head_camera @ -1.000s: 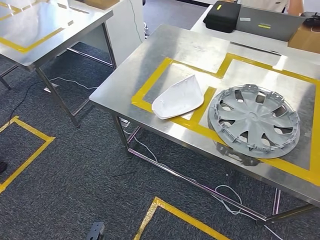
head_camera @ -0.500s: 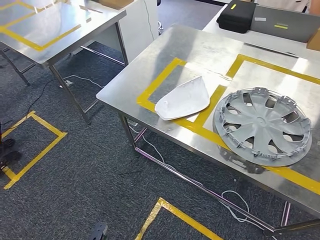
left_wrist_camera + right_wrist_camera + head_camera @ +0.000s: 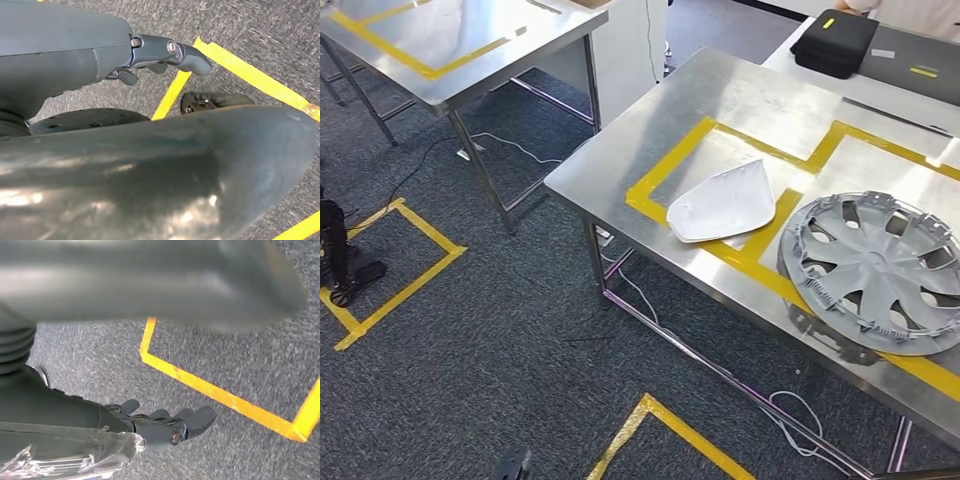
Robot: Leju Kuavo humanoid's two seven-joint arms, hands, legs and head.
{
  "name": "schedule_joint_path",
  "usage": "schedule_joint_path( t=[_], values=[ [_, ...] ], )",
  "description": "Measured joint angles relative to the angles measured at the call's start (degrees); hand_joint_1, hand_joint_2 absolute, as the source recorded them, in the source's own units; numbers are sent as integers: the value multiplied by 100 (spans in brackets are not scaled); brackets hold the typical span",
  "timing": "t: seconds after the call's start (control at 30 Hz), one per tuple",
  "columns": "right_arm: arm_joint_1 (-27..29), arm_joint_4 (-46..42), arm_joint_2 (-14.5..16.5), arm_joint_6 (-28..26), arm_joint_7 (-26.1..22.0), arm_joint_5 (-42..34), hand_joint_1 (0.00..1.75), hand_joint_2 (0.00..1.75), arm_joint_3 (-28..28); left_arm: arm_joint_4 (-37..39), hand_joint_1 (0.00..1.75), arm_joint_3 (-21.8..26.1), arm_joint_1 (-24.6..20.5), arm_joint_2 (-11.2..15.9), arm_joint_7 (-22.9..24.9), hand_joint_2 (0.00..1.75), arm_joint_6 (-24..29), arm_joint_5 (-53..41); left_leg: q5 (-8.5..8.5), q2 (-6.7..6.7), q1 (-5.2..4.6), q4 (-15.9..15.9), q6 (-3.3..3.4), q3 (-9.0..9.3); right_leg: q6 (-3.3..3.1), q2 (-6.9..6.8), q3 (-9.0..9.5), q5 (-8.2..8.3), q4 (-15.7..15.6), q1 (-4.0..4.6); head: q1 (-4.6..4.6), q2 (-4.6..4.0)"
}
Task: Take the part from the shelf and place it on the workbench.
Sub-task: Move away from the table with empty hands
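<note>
A white curved shell part (image 3: 721, 203) lies on the steel workbench (image 3: 622, 170), across its yellow tape lines. A grey hubcap (image 3: 875, 270) lies flat beside it, toward the bench's right end. My left hand (image 3: 166, 52) hangs over the grey carpet with its fingers stretched out and nothing in them. My right hand (image 3: 170, 422) hangs the same way, fingers extended and holding nothing, above a yellow tape corner on the floor.
A second steel table (image 3: 456, 40) stands at the back left, with a white cabinet (image 3: 629, 50) between the two. A black case (image 3: 844, 40) sits beyond the workbench. Cables (image 3: 788, 410) run under the bench. A black stand foot (image 3: 339, 255) stands at the left edge.
The whole picture has slid to the right, so the camera has turned left. The white part and the hubcap lie as before on the bench.
</note>
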Motion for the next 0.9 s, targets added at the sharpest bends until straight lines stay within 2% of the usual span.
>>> schedule_joint_path(
  t=[0.1, 0.2, 0.63, 0.77, 0.9],
  values=[
    [-2, 0, 1, 24, 5, -8, 0, 0, -32, -2, 0, 1, -6, -6, -1, 0, -3, 0, -4, 0, -9, 1, 42, 0, 77, 1, 24, 26, -54, -9, 1, 0],
    [-3, -1, 1, 81, -1, -49, 0, 0, -60, -3, 0, 1, -6, -7, -3, 0, -16, 0, -2, 0, -13, 1, 56, 0, 135, 1, 33, 37, -77, -16, -1, 0],
    [-4, -4, 10, 116, -39, -52, 0, 0, -148, -7, 0, 3, -6, -7, -7, 0, -26, 15, 15, 1, -2, -2, 68, 3, 152, 1, 26, 44, -70, -2, -3, -1],
    [-3, -4, 10, 162, -18, 20, 0, 175, -150, -7, 0, 4, -6, -7, -7, 0, -39, 14, 11, 0, -7, 4, 72, 1, 156, 1, 29, 48, -76, -6, -3, -1],
    [-8, -7, 39, 303, 15, 181, 0, 175, -148, -7, 0, 3, -2, 3, -7, 0, -54, -3, 19, -17, -25, -42, 180, 7, 232, -38, 54, 65, -116, -38, -9, 0]
  ],
)
